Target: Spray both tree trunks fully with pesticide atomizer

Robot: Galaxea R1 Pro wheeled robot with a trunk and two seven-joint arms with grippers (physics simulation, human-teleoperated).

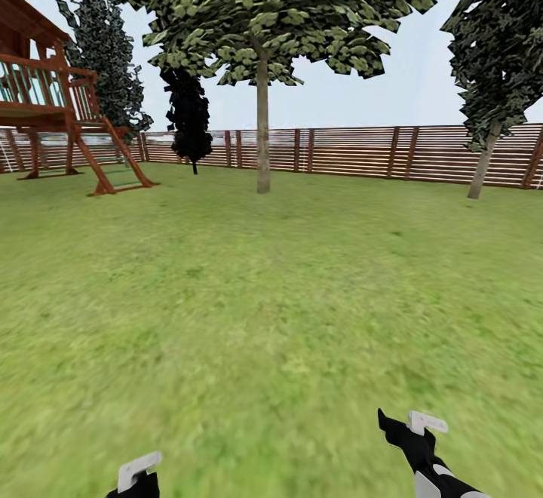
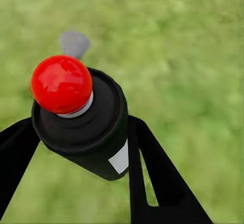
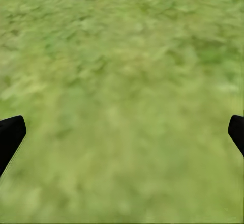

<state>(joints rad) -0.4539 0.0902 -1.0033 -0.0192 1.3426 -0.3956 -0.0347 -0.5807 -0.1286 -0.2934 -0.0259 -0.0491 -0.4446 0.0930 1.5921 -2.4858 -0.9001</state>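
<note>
Head view: a tree [image 1: 262,38] with its grey-brown trunk [image 1: 262,128] stands far off by the fence [image 1: 377,152], across open grass [image 1: 249,294], with both arms low at the near edge. Left wrist view: the left claw [image 2: 76,147] is closed around the pesticide atomizer [image 2: 81,117], so pickup is done. Right wrist view: the right claw [image 3: 122,132] is spread wide and empty over grass; spraying both trunks appears not yet begun.

Slat fence [image 1: 362,152] rings lawn [image 1: 271,294] (wooden playset [image 1: 60,106] at left)
</note>
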